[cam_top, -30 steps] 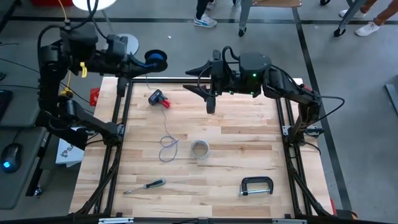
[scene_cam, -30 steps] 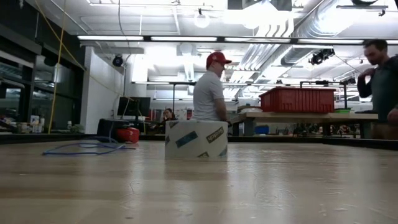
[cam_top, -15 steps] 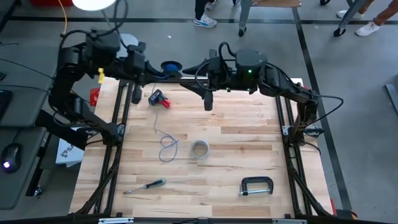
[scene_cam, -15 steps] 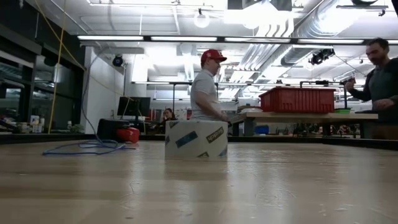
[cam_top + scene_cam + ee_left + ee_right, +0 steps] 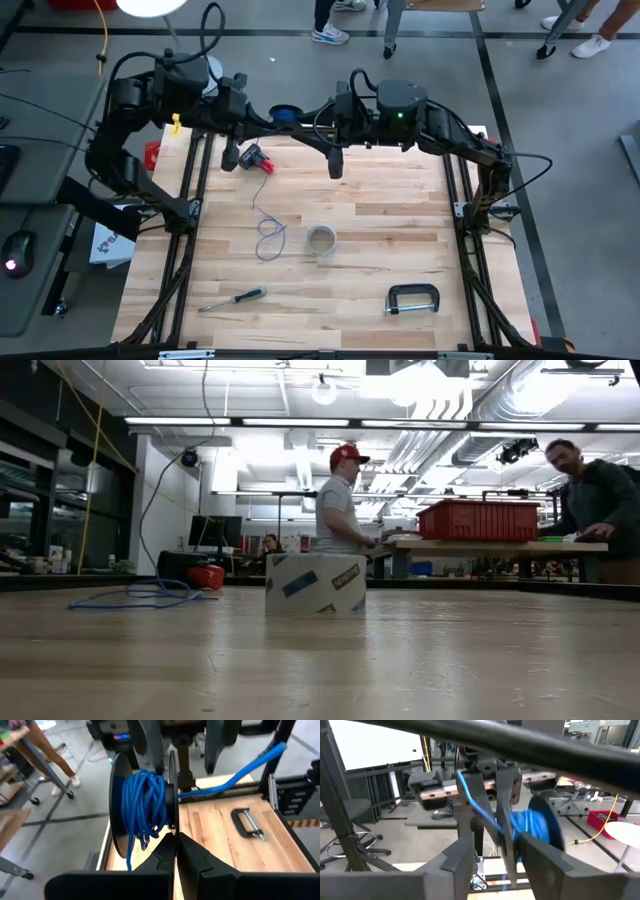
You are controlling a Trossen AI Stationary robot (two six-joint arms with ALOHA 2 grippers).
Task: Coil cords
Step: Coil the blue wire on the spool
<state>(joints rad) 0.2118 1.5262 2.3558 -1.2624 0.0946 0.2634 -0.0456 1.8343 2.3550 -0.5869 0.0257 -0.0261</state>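
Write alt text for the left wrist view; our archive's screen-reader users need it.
The left gripper is shut on the rim of a black spool wound with blue cord, one strand running off past the wooden table. A C-clamp lies on the table.

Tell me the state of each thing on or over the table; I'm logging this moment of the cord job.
Spool: held up by the left gripper, blue cord wound on it.
Blue cord: partly wound, its tail in loose loops on the table.
Right gripper: fingers apart around the cord by the spool.
Tape roll: lying flat.
Clamp: lying flat, untouched.
Screwdriver: lying flat, untouched.
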